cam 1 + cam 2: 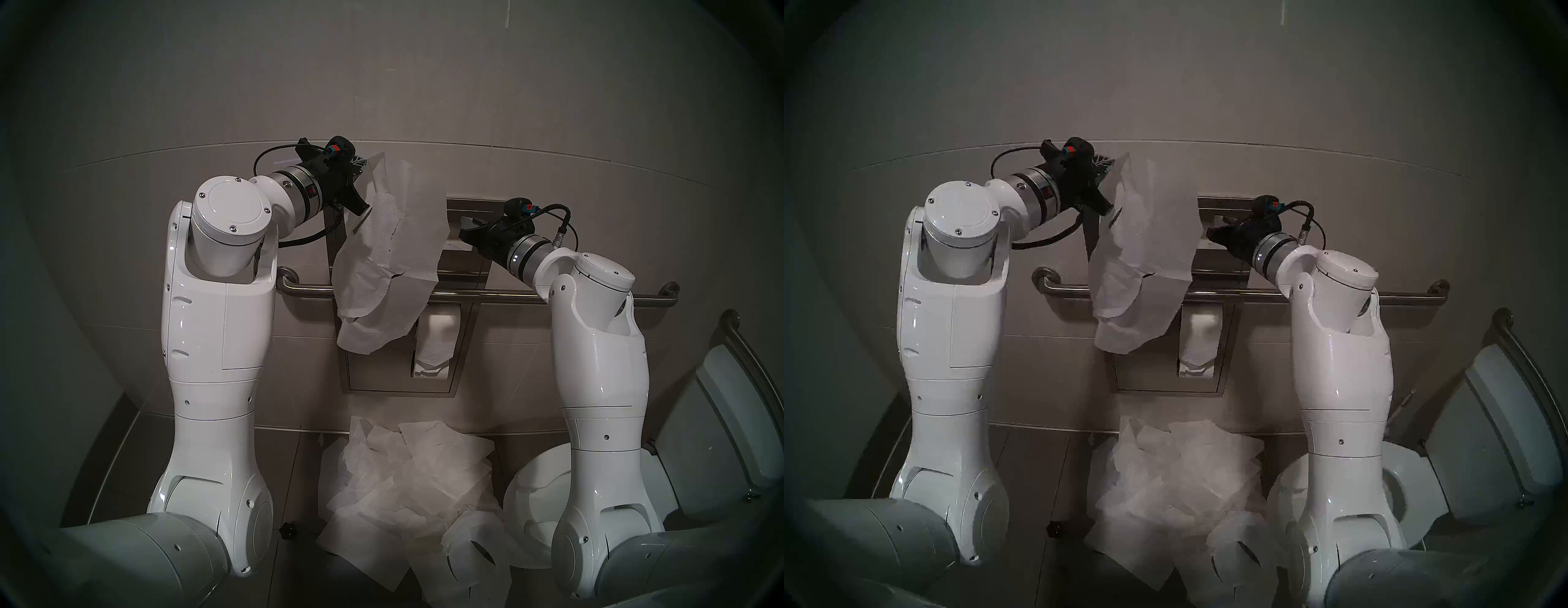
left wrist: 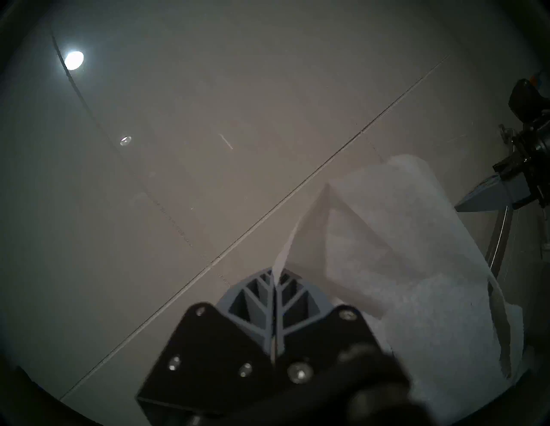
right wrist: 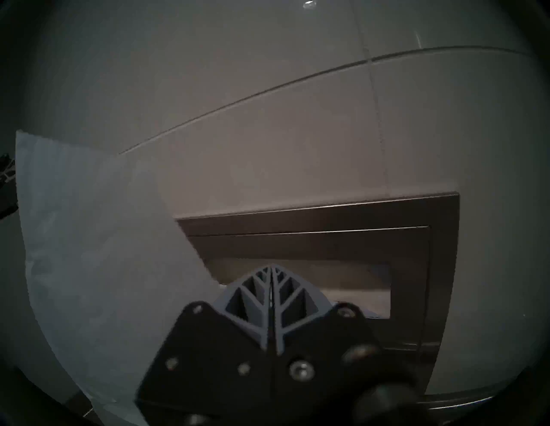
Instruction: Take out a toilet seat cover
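Clearly, in the head view, the left tool (image 1: 360, 167) is pinching a top corner of the toilet seat cover (image 1: 382, 271), which is hanging free in front of the wall dispenser (image 1: 471, 212) and grab bar (image 1: 488, 296), probably to let it unfold. The right tool (image 1: 464, 231) is sitting beside the sheet's edge.

In the left wrist view, paper is passing between closed fingers (image 2: 253, 300).

In the right wrist view, fingers (image 3: 294, 297) are pressing together on nothing, facing the dispenser slot (image 3: 357, 285).
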Robot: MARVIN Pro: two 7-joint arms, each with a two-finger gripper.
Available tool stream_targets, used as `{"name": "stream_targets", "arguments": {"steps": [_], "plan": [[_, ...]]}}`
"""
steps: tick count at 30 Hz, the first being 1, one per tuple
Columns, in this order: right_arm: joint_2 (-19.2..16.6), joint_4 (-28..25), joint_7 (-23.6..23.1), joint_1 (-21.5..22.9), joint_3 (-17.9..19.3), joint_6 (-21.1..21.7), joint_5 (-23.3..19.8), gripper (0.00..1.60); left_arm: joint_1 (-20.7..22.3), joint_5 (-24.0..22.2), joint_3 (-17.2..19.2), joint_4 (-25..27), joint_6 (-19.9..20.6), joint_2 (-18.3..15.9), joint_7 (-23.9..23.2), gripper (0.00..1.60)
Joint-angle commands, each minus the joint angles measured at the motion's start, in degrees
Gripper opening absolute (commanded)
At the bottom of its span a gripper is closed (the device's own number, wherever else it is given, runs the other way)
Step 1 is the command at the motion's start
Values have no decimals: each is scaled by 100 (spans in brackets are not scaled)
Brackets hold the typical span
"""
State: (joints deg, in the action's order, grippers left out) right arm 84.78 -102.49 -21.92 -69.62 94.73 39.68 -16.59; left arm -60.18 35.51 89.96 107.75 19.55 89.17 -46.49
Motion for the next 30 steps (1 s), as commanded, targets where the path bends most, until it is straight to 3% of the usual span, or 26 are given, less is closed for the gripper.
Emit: {"name": "stream_targets", "arguments": {"steps": [1,5,16,30], "plan": [[95,-126,-173,98,-11,439,-262,160,283,-4,3,77,-55,45,88,0],[220,-42,-225,-14,-12,580,-375,160,288,-6,13,64,-75,51,100,0],[75,-73,-240,-84,20,839,-313,160,278,-13,42,52,-114,42,82,0],[-162,-954,-282,-400,220,1107,-241,160,318,-7,-100,-119,-151,169,142,0]]}}
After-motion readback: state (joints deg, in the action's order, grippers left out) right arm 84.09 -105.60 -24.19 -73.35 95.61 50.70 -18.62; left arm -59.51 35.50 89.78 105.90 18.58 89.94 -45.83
